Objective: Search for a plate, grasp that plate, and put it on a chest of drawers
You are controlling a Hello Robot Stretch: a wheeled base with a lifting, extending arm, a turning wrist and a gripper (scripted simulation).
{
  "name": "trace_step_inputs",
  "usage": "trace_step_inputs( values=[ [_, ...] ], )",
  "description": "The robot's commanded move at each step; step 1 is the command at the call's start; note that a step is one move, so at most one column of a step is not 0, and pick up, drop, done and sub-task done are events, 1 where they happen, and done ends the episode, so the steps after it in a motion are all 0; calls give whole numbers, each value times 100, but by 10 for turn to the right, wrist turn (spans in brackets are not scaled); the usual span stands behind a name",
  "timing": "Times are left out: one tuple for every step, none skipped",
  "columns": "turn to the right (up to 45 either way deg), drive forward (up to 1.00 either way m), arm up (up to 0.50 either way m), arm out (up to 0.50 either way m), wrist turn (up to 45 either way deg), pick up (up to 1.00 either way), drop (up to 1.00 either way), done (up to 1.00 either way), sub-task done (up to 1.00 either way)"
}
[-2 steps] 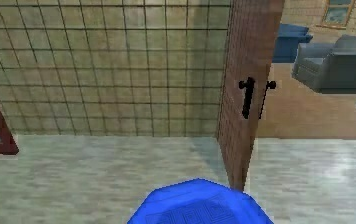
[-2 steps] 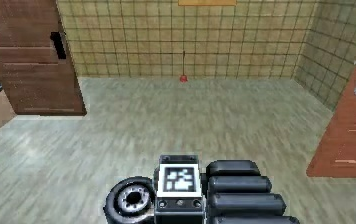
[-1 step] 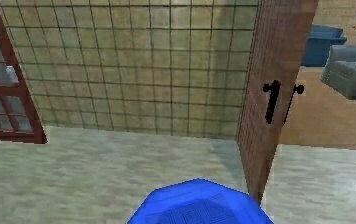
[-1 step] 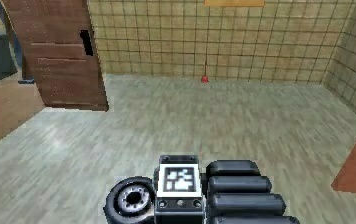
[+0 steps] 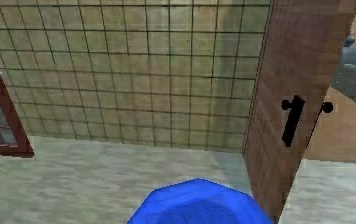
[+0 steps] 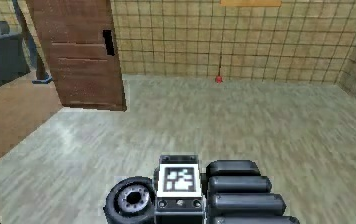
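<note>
A blue rounded shape (image 5: 198, 203) lies at the forward view's bottom edge, close ahead of the robot; I cannot tell whether it is the plate. The gripper (image 6: 132, 200) sits low in the arm side view, its far end unclear, so I cannot tell whether it holds anything. An open door (image 5: 286, 95) stands just right of the shape

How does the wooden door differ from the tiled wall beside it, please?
The wooden door is reddish-brown with plank grain; the tiled wall is beige with a dark grid. The door carries a black handle; the wall bears none. Both rise from the pale floor.
</note>
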Motion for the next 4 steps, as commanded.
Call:
trace_step_inputs(
  values=[
    [-360,0,0,0,0,0,0,0,0],
    [0,45,0,0,0,0,0,0,0],
    [-360,0,0,0,0,0,0,0,0],
    [-30,0,0,0,0,0,0,0,0]
  ],
)
